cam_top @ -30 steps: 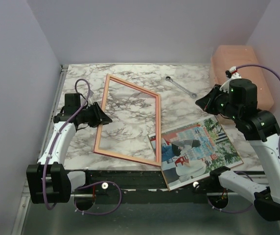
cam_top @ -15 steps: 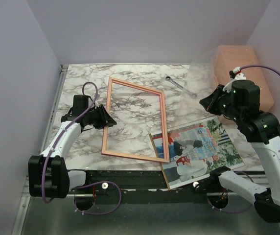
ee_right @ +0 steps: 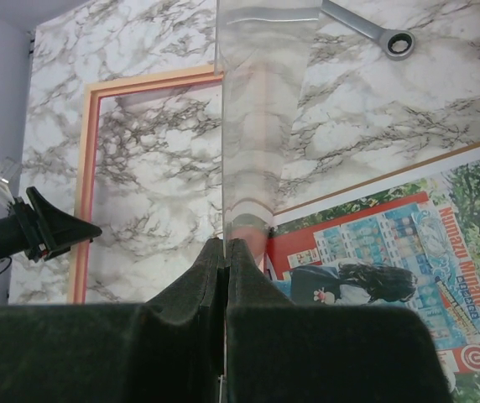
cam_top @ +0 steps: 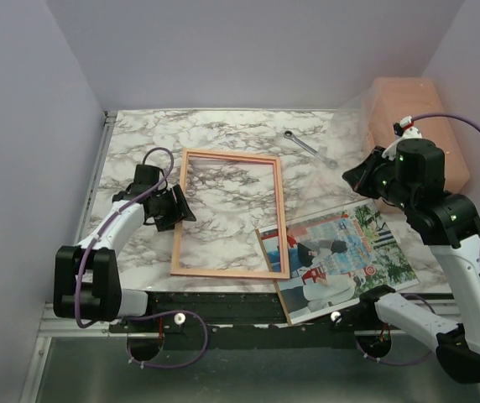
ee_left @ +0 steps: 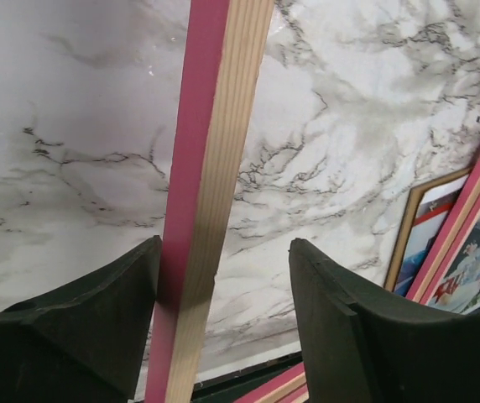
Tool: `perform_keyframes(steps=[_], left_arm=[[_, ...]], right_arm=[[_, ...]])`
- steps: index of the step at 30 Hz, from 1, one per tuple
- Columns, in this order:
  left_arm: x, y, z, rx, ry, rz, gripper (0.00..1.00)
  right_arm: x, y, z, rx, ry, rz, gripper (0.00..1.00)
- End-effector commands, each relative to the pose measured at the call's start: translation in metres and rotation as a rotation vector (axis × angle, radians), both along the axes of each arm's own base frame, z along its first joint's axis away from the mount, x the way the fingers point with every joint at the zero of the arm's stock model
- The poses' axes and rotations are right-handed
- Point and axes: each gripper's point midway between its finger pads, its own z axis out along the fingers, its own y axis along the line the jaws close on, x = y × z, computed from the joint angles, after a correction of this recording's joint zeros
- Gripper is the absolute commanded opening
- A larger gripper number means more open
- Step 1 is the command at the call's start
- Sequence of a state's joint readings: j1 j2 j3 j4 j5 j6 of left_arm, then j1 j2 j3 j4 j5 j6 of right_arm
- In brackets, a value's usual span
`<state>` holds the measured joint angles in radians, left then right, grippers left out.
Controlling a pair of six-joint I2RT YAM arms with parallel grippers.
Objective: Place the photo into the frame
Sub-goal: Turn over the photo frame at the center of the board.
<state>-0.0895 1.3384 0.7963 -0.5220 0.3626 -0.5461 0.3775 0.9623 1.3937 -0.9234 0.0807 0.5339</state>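
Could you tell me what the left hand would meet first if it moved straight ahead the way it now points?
The frame: its left rail stands between the open fingers of the left hand, so going on would probably push the frame sideways toward the photo.

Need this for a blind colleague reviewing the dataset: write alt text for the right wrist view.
The right gripper is shut on a clear sheet that runs up the middle of the picture, above a marble table. Beyond it the frame lies flat at the picture's left, the photo at lower right, and a wrench at top right.
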Motion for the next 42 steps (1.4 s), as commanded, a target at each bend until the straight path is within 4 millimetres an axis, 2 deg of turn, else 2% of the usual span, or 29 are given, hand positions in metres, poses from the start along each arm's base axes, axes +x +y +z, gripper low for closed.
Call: perform_keyframes(steps=[1, 5, 14, 21, 27, 37, 42], left_arm=[[0.007, 0.017, 0.000, 0.127, 0.005, 0.044, 0.65], [0.005, 0.029, -0.002, 0.229, 0.023, 0.077, 0.69], [-0.003, 0.036, -0.011, 0.343, 0.051, 0.077, 0.69], [-0.009, 0.043, -0.034, 0.383, 0.105, 0.091, 0.61], [-0.010, 0.037, -0.053, 0.387, 0.144, 0.055, 0.50], [-0.001, 0.019, -0.049, 0.402, 0.120, -0.024, 0.08], [0.004, 0.001, -0.040, 0.401, 0.060, -0.088, 0.00]], right_arm=[[-0.005, 0.001, -0.002, 0.012, 0.010, 0.009, 0.00], [-0.004, 0.003, -0.002, 0.015, 0.011, 0.016, 0.00], [0.003, 0.014, -0.006, 0.036, 0.018, 0.050, 0.00], [0.005, 0.020, -0.009, 0.050, 0.025, 0.077, 0.00], [0.006, 0.025, -0.008, 0.065, 0.027, 0.097, 0.00], [0.003, 0.026, -0.010, 0.079, 0.033, 0.099, 0.00], [0.001, 0.026, -0.012, 0.085, 0.042, 0.099, 0.00]])
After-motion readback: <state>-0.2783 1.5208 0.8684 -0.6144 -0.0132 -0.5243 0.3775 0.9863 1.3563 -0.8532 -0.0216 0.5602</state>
